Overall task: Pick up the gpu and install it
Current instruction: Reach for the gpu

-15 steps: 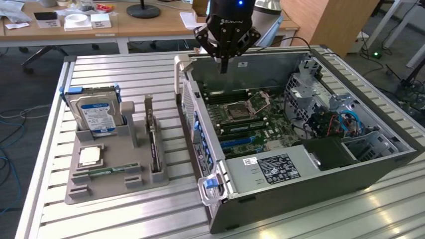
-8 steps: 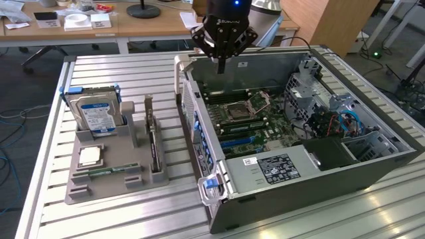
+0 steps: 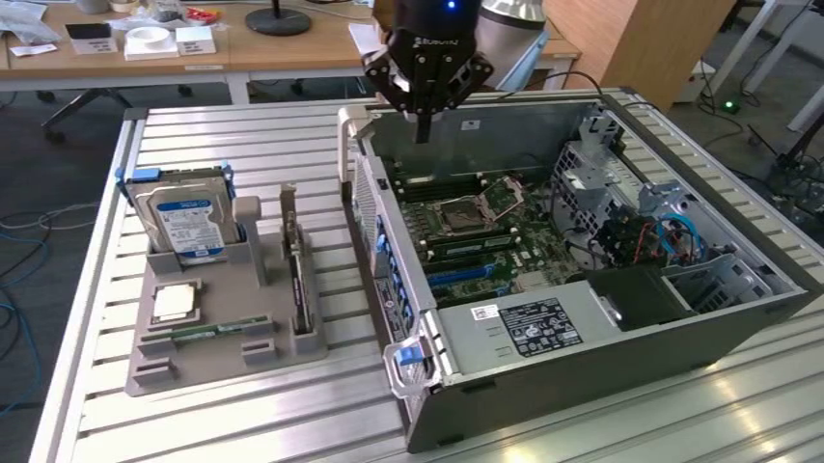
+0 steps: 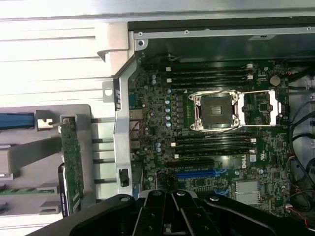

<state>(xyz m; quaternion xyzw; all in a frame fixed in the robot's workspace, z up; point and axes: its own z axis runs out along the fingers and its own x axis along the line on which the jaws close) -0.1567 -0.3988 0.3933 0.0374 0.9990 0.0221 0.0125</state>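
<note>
**A:** Which step was I looking at there?

**B:** The pick, not yet started by my read. My gripper (image 3: 423, 133) hung over the open computer case (image 3: 580, 359), above the far end of the motherboard (image 3: 496, 227). Its fingers were pinched fully together with nothing between them.

**A:** And the graphics card?

**B:** The graphics card (image 3: 296, 275) stood on edge in the grey holder (image 3: 206, 365), on the exterior view's left of the case. The hard drive (image 3: 191, 224) shared that holder. The card was well apart from the gripper and untouched.

**A:** What did the grab call for?

**B:** My judgement was to spread the fingers first, get over the holder, square up to the card's top edge and straddle the thin board. The holder's upright sat just beside the card, so there was little room for error.
</note>
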